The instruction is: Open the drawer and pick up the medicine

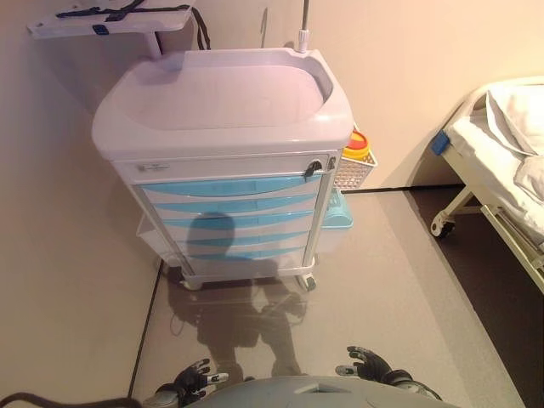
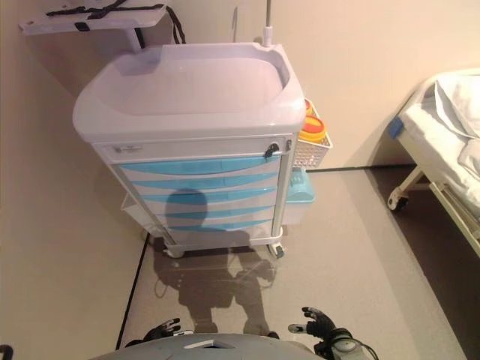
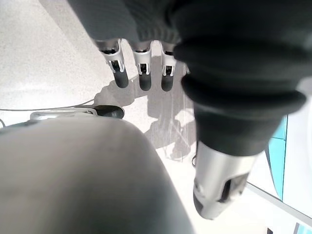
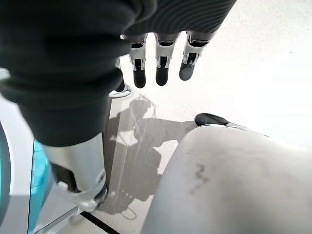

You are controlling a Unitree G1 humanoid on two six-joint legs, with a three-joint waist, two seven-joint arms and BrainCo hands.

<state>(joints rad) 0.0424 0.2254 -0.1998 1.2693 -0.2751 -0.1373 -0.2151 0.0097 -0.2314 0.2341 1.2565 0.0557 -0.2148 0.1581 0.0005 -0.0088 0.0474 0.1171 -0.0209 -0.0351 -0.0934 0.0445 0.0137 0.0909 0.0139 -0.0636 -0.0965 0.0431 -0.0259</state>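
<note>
A white medical cart (image 1: 221, 102) with several light-blue drawers (image 1: 234, 187) stands ahead against the wall. All drawers are shut. No medicine shows. My left hand (image 1: 194, 380) hangs low at the bottom left, open and empty, far from the cart. My right hand (image 1: 369, 363) hangs low at the bottom right, open and empty. In the left wrist view the fingers (image 3: 141, 68) are relaxed over the floor. In the right wrist view the fingers (image 4: 162, 61) are relaxed too.
A white wire basket (image 1: 355, 170) with a yellow and red container (image 1: 358, 146) hangs on the cart's right side, above a light-blue bin (image 1: 338, 212). A hospital bed (image 1: 497, 161) on castors stands at the right. A tray (image 1: 110, 17) on an arm sits behind the cart.
</note>
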